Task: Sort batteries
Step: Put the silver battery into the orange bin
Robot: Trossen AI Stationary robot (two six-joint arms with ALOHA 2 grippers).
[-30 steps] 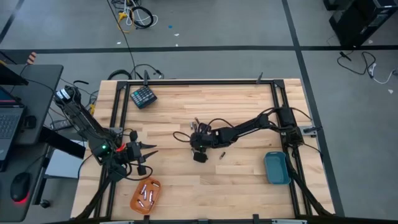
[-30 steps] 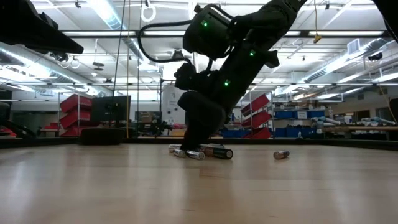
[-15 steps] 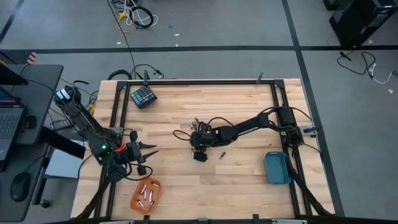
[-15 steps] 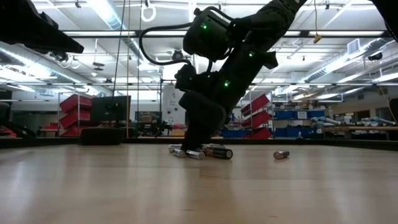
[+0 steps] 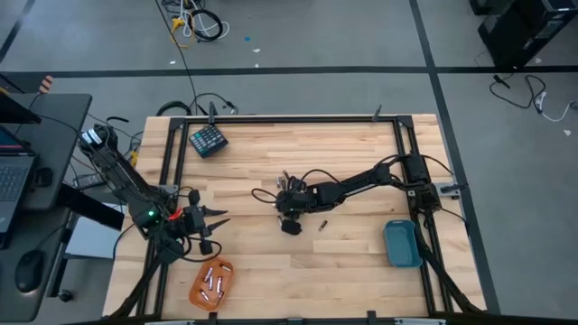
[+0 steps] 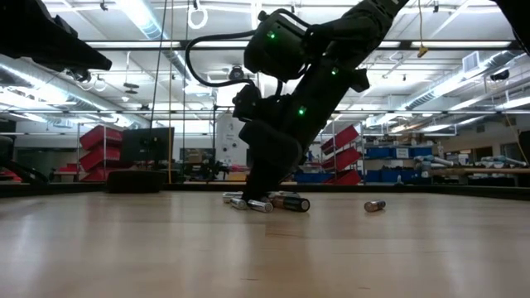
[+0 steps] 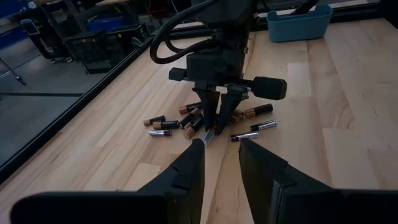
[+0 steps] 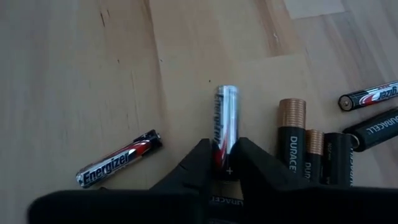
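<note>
Right wrist view: pincer (image 8: 224, 163) on silver Energizer battery (image 8: 224, 130), Duracell cells (image 8: 292, 138) beside

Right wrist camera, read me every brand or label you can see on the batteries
"Energizer": silvery battery between the right gripper fingers.
"Energizer": black and silver battery lying apart.
"DURACELL": copper-topped battery.
"DURACELL", partly: black battery at the edge.
Thin copper-topped battery: "DURACELL", partly.

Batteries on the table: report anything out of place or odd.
One battery lies alone on the bare wood, apart from the loose heap where the right gripper pinches a silver battery. The rest looks normal: some batteries already lie in the orange tray; the blue tray shows none.
</note>
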